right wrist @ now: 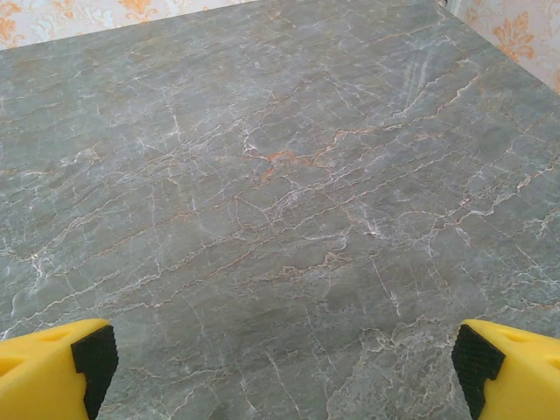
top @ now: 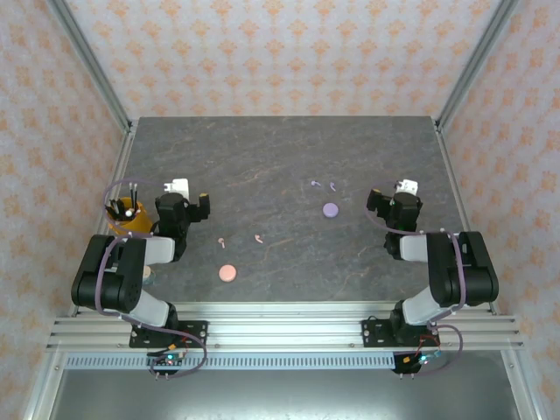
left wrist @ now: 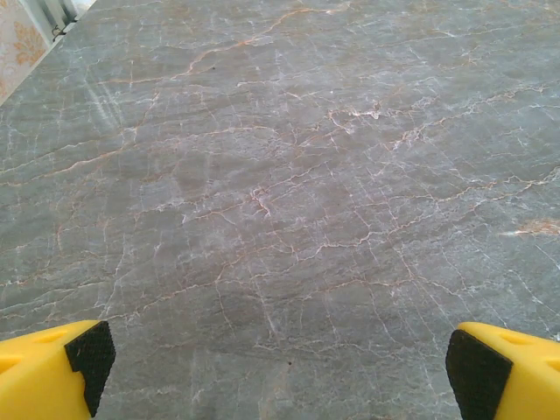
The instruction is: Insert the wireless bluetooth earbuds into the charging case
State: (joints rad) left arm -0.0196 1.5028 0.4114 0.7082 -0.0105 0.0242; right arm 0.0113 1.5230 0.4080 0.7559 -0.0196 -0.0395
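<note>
L gripper (left wrist: 280,363), spread wide, is sitting nearer pink earbuds (top: 221,240), lying to its right; R gripper (right wrist: 280,363), also spread, nearer purple earbuds (top: 314,184).

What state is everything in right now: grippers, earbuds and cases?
left gripper: open, empty.
right gripper: open, empty.
pink earbuds: loose on table, outside case.
purple earbuds: loose on table, outside case.
pink case: flat on table; lid state unclear.
purple case: flat on table; lid state unclear.

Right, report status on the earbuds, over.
Left gripper, right gripper open, empty. Pink earbuds, purple earbuds loose on table, outside pink case, purple case. Nothing in the way.
</note>
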